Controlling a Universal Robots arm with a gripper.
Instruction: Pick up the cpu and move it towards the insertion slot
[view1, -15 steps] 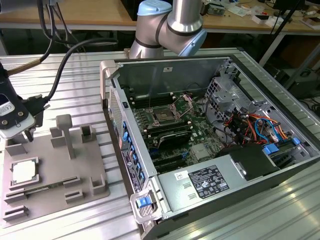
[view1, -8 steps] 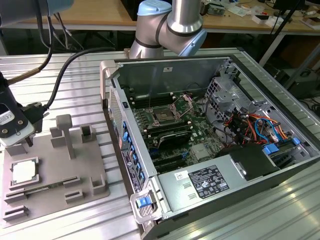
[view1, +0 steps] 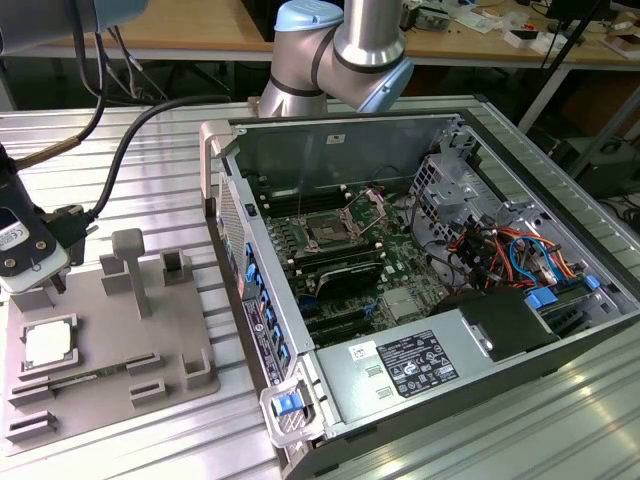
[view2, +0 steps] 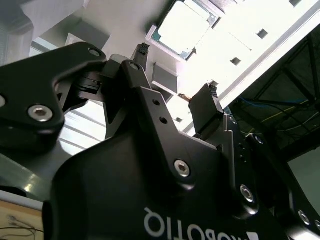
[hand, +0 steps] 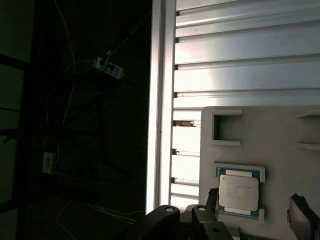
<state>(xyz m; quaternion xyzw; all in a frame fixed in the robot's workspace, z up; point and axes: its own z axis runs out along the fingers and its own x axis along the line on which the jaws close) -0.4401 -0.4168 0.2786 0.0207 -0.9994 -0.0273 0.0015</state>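
One flat, square cpu (view1: 48, 343) with a silvery-white metal top lies in a shallow recess of the grey plastic fixture plate (view1: 110, 330). The plate sits on a ribbed aluminium surface (view1: 170, 200). One black end effector (view2: 175, 74) hangs over the plate near the chip, its two fingers spread wide, holding nothing. One insertion slot (view1: 328, 232), a dark square in a shiny frame, sits well apart inside the open computer case (view1: 330, 150), toward the exterior view's right.
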